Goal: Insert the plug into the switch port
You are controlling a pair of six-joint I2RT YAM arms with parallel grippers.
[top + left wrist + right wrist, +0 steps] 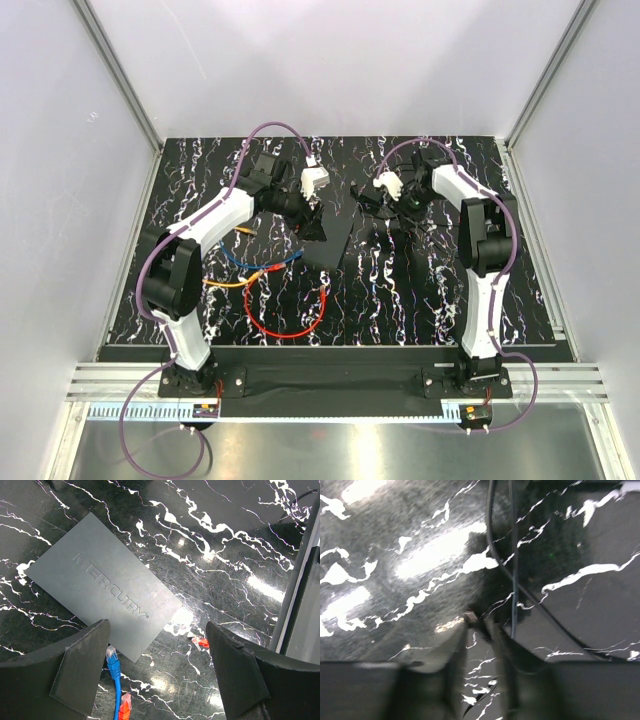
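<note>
On the marbled counter (430,300), a flat black box (328,245) lies just beside the left claw (314,222), on its base-ward side, with blue cable (262,263), yellow cable (225,283) and red cable (290,330) nearer the bases, while the right claw (381,206) hangs apart over dark, indistinct clutter.

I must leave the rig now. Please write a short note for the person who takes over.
Left gripper: open, empty, above the black switch box.
Right gripper: blurred, jaws narrow, near a thin black cord; grip unclear.
Blue plug lies loose by the box's edge; the port is not visible.
Done: no plug seen inserted.
To do: grasp a plug, push it into the port.
</note>
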